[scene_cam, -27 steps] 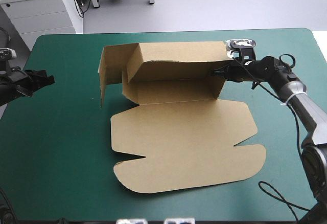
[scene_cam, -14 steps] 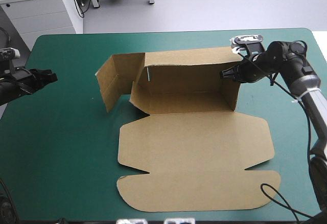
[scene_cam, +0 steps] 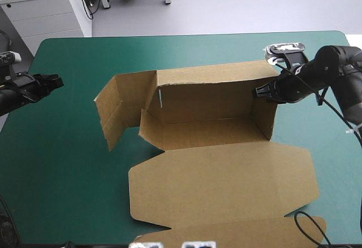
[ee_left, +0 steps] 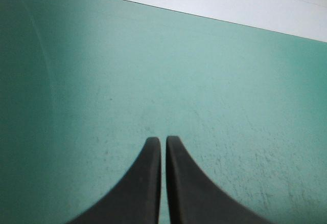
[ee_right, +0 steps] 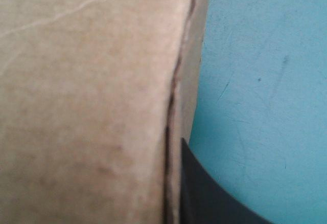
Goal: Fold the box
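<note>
**While the right gripper (scene_cam: 257,92) pinches its end wall, the box (scene_cam: 220,180) slides across the tabletop (scene_cam: 68,191)**

Since the earlier frames, the box has shifted with the right gripper toward that arm's side and the tabletop's near edge, and its loose end flap has swung wider. The right gripper is clamped on the raised end wall. Its wrist view shows one black finger (ee_right: 204,193) flat against the wall's outer face, with teal-green cover beside it. From this gripper the box stretches away toward the left gripper (scene_cam: 55,81), its flat panels lying beside and below the grip. The left gripper's two fingers are pressed together on nothing, over bare cover, well apart from the loose flap. One box, two grippers.
</note>
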Available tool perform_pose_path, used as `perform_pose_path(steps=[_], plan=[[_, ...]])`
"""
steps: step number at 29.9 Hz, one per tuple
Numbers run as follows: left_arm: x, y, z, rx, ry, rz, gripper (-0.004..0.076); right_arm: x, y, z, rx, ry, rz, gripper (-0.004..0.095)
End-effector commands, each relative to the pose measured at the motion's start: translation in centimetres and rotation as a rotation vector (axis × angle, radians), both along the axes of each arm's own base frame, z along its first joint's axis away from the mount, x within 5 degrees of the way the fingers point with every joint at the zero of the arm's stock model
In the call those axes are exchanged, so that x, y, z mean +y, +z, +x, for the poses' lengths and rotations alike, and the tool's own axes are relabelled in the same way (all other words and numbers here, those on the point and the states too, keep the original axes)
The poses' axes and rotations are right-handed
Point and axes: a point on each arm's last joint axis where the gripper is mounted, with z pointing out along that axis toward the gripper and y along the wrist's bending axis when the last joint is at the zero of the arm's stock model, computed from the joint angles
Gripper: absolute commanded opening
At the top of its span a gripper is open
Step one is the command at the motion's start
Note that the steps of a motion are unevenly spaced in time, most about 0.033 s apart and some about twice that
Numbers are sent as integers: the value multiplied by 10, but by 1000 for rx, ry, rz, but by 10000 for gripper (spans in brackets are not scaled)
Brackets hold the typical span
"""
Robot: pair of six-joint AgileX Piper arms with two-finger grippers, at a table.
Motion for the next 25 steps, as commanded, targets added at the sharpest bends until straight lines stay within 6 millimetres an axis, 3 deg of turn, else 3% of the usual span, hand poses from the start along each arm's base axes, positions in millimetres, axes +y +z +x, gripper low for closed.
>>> perform_pose_path(steps=[1, 13, 20, 25], plan=[[-8, 21, -2, -87, 1, -24, 12, 1, 26, -20, -74, -12, 68, -4], [-9, 20, -3, -74, -13, -17, 10, 5, -4, -36, 35, -2, 99, -4], [-8, 20, -3, -75, -10, -13, 8, 4, -20, -15, 79, -5, 46, -4], [-8, 20, -3, -74, -11, -14, 8, 9, -26, 13, 86, -8, 44, -4]])
